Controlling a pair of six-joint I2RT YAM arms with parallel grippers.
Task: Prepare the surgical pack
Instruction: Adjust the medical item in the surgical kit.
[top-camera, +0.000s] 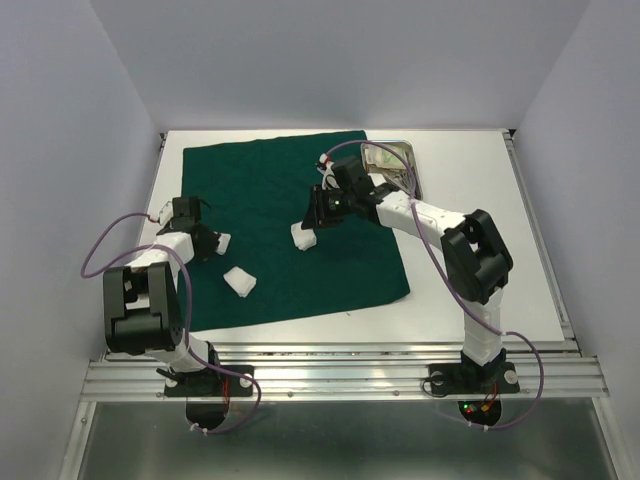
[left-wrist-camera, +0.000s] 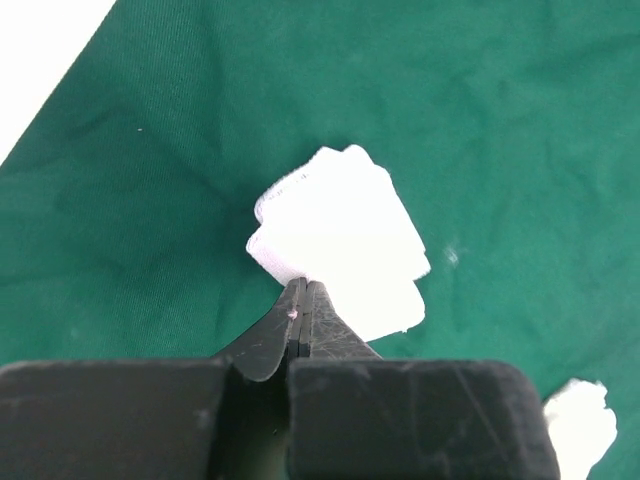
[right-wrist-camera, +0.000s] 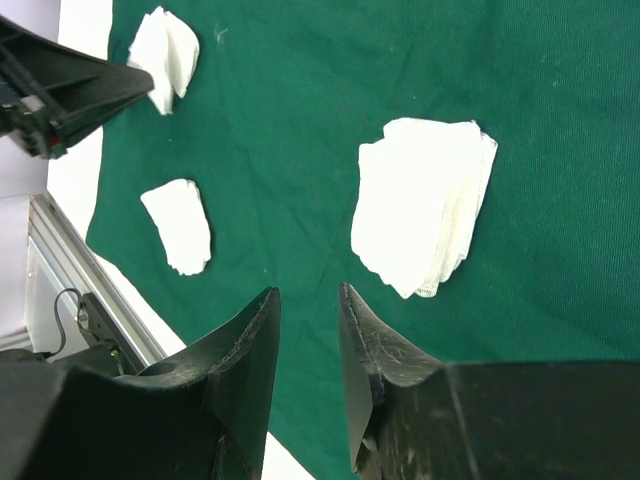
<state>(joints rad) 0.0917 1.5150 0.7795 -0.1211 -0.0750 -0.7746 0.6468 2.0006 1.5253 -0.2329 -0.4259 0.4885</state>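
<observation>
Pale lavender walls close in a white table on which a dark green cloth drape lies spread flat, reaching from the left edge to past the middle. A small steel tray sits at the drape's far right corner; its contents are too small to make out. Three white gauze pads rest on the cloth: the left gauze pad near the drape's left side, the front gauze pad just beside it toward the arms, and the centre gauze pad near the middle. The left gripper has its jaws pressed together, tips touching the near edge of the left gauze pad; whether a layer of gauze is pinched between them cannot be told. The right gripper hangs over bare cloth with its jaws apart and nothing between them, the centre gauze pad lying just beside its fingertips, not touched. Both arms reach out from the table's near edge, the right one across the drape.
</observation>
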